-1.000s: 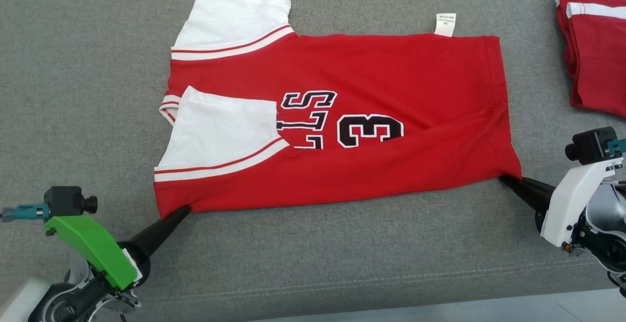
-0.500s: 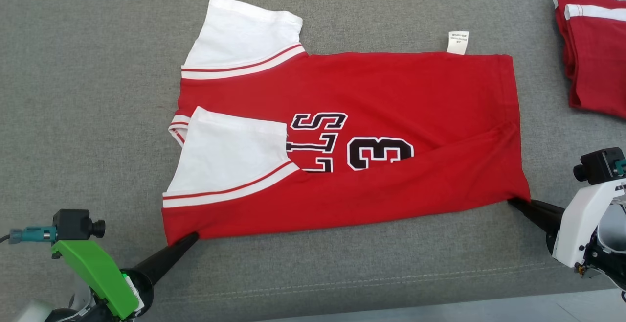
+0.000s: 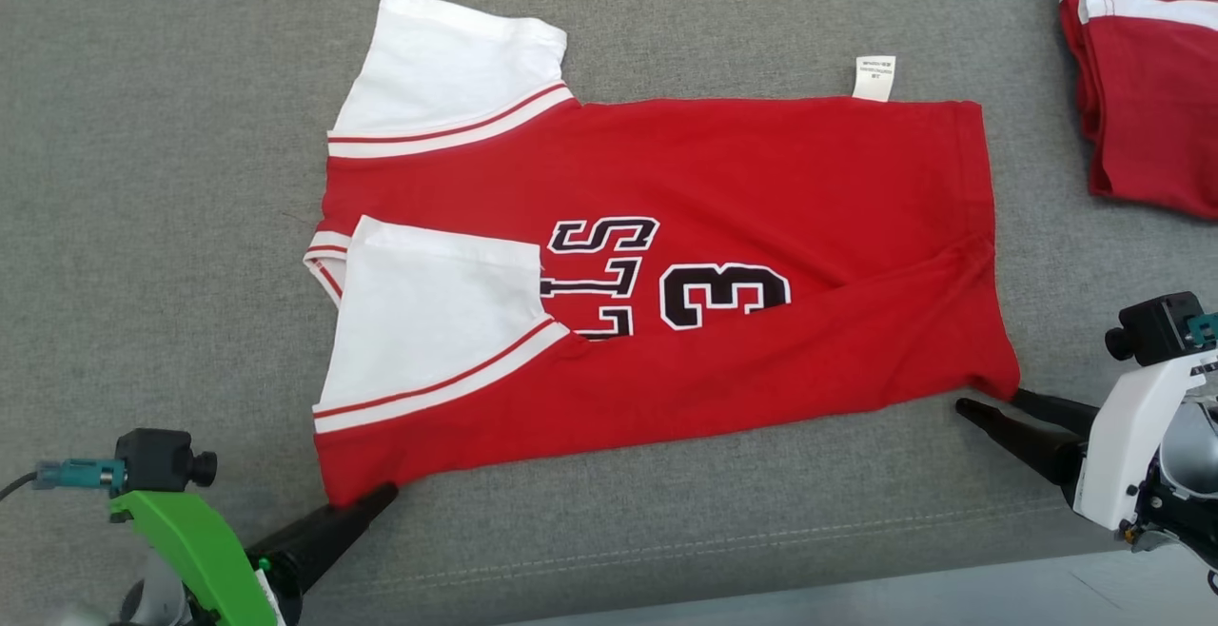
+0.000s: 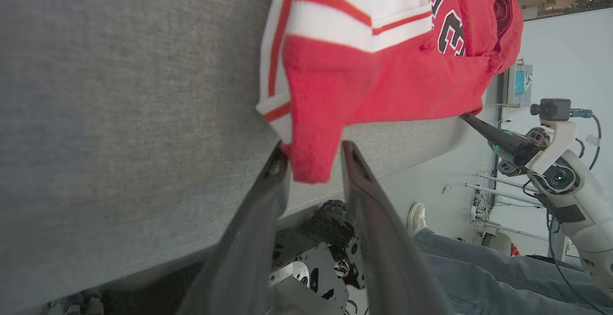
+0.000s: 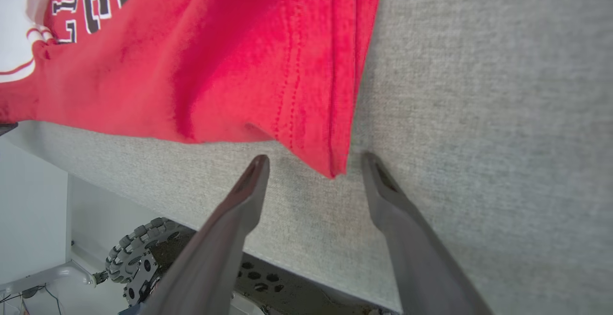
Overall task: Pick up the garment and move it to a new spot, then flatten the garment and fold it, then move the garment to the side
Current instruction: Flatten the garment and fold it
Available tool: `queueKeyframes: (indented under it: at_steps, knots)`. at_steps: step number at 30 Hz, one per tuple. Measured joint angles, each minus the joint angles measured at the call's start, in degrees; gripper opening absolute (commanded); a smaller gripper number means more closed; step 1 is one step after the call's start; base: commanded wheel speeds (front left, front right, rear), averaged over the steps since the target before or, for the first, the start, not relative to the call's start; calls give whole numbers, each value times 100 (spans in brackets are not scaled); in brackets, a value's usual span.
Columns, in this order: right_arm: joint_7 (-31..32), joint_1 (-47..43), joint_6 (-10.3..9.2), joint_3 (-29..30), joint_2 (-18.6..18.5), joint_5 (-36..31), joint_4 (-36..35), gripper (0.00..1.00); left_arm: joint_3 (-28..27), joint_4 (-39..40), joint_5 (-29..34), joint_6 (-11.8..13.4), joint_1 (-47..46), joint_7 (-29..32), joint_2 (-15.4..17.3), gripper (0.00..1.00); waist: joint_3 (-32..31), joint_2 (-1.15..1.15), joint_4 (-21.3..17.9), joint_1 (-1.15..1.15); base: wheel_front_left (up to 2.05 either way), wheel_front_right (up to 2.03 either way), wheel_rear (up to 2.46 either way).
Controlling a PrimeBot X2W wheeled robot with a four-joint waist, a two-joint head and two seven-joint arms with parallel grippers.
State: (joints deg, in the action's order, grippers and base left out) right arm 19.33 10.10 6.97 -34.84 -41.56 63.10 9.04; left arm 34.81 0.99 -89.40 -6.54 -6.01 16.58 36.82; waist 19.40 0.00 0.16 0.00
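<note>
Jaws of the right gripper stand wide apart in the head view, tips just short of the red jersey, which lies half-folded on the grey cushion. In the left wrist view, the left gripper is parted loosely around the shoulder corner. In the right wrist view, the hem corner lies free between the fingers. The lengthwise fold looks laid; the crosswise fold needs fresh grips.

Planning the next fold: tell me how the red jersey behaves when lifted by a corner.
Probably floppy: the red jersey lies limp with diagonal creases. Likely light, being thin knit. The folded-over sleeve could slip open when lifted.
</note>
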Motion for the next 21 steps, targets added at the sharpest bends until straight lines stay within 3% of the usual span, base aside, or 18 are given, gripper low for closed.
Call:
queueKeyframes:
  at_steps: [2,6,11,15,21]
  knots:
    - [62,0,-11,19,-86,-3,-2,100,5,7,171,19,12,0,121,100,-8,0,-35,0,0,0,0]
    - [69,21,-211,165,-397,-114,-86,100,43,141,478,154,16,109,569,100,8,0,-99,0,0,0,0]
    - [-68,626,-403,568,-560,-386,-377,100,-377,236,868,390,-318,94,1151,100,117,0,-151,0,0,0,0]
    - [-146,1348,-522,765,-497,-528,-534,100,-770,505,860,458,-1218,102,1182,100,281,0,-172,0,0,0,0]
    - [197,1859,-609,525,-204,-623,-568,100,-877,586,901,611,-2275,494,1238,100,637,0,-175,0,0,0,0]
